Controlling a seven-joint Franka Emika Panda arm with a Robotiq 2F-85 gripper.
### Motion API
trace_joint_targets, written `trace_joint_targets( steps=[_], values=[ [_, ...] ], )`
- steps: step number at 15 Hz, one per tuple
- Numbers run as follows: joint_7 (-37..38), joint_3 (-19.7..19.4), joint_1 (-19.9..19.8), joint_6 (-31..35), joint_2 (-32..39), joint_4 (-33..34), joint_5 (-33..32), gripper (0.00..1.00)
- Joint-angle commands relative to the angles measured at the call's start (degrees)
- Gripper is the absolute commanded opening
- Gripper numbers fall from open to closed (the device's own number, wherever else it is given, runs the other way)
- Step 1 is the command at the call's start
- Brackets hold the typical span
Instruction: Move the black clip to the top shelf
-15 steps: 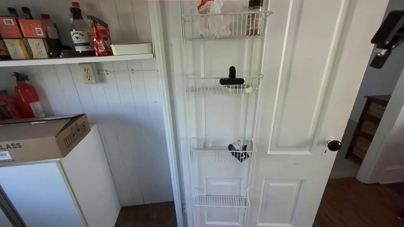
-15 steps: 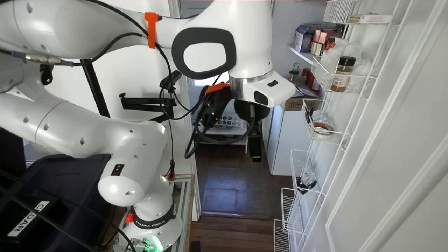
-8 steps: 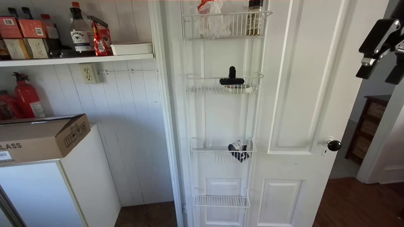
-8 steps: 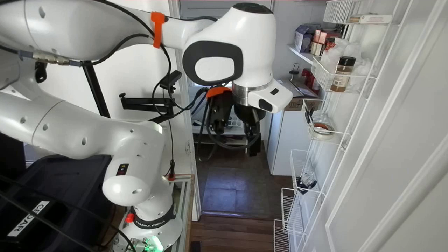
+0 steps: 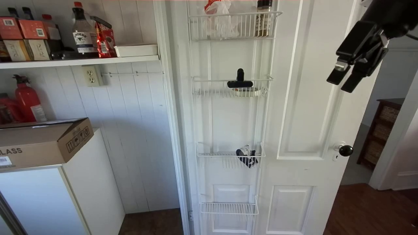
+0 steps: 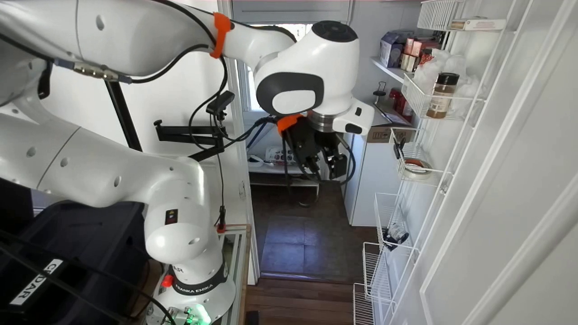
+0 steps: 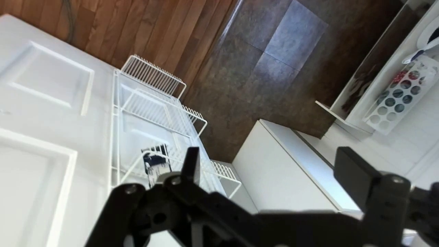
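Observation:
The black clip [image 5: 240, 84] sits at the front rim of a middle wire basket, short handle upward. It also shows there, dark and edge-on, in an exterior view [image 6: 398, 147]. The wire basket [image 5: 233, 39] above it is the highest in that exterior view and holds a plastic bag and a spice jar. In an exterior view a still higher wire basket [image 6: 438, 16] with a flat box shows above. My gripper [image 5: 344, 80] hangs in front of the door, right of the clip and apart from it. In the wrist view the gripper [image 7: 274, 168] is open and empty; the clip is out of view there.
A round tape-like roll [image 5: 246, 93] lies in the clip's basket. A black-and-white item [image 5: 247, 156] sits in the basket below. The rack hangs on a white door with a black knob [image 5: 345, 150]. A white cabinet [image 7: 284, 171] and wall shelf [image 5: 78, 62] stand beside it.
My gripper has come in from the right edge of an exterior view, moving left toward the rack and slightly down. The hand has tilted. The clip and baskets have not moved.

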Motion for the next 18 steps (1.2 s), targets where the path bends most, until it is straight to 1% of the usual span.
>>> trace_joint_targets(
  steps=[1,2,3,4,10,11,13,14,16,18],
  values=[
    [-8.7,-1.2,5.5,9.8,3.6,0.1,4.5,1.0],
    [-9.8,-1.7,6.7,11.5,4.5,0.1,5.6,1.0],
    [-8.1,-1.6,6.9,11.5,5.3,0.1,6.5,1.0],
    [-6.4,-0.5,5.3,9.3,3.4,0.1,3.8,1.0],
    [-6.4,-0.6,5.5,9.6,4.0,0.1,4.0,1.0],
    [-9.2,-1.3,6.6,14.0,5.7,0.1,5.2,1.0],
    [-13.9,-4.0,10.2,20.0,7.8,0.1,9.6,1.0],
    [-17.3,-5.4,12.5,24.0,8.9,0.1,11.9,1.0],
    [-24.2,-9.0,17.8,29.1,10.8,0.4,16.1,1.0],
    [-32.2,-13.0,23.1,32.0,12.5,1.1,21.4,1.0]
  ],
)
